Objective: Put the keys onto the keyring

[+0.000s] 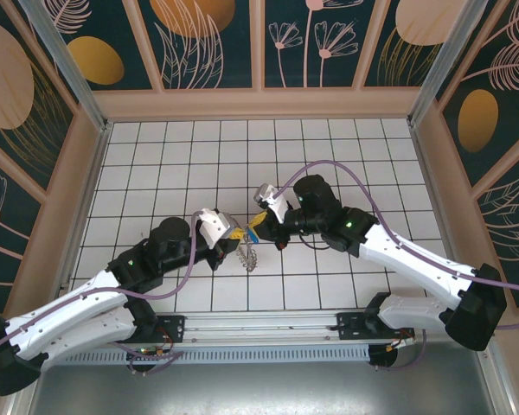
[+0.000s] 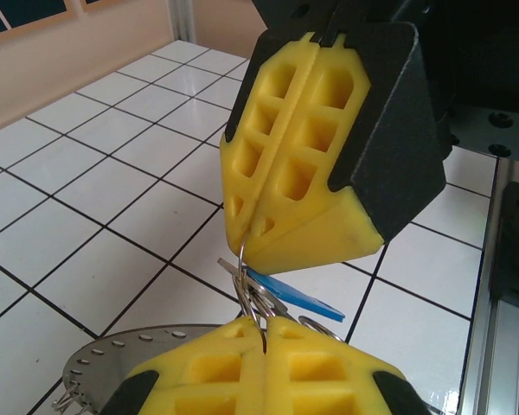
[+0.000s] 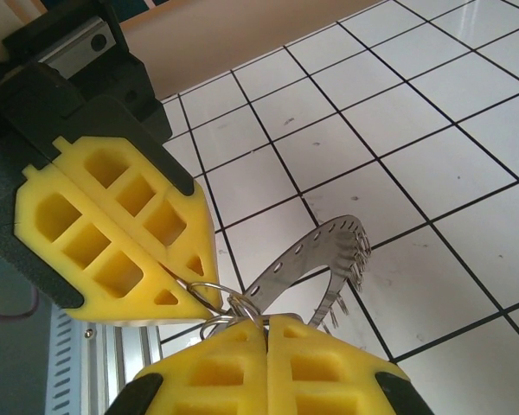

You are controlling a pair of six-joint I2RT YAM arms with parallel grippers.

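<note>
Both shut tip to tip, the left claw [image 2: 264, 333] and right claw [image 2: 245, 242] pinch wire loops [image 3: 206, 290] on the keyring [image 3: 329, 246], which hangs beneath them over the tabletop [image 1: 182, 147], blue key [image 2: 298, 296] dangling between.

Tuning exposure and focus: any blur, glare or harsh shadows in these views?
Top view: sharp, even light, soft shadows on the tiles. Left wrist: key sharp, own fingers slightly soft, far tiles glaring. Right wrist: ring sharp, tiles bright.

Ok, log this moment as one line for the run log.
left gripper: shut on wire loop | right gripper: shut on wire loop | key: blue, between tips | keyring: tilted, hanging below
</note>
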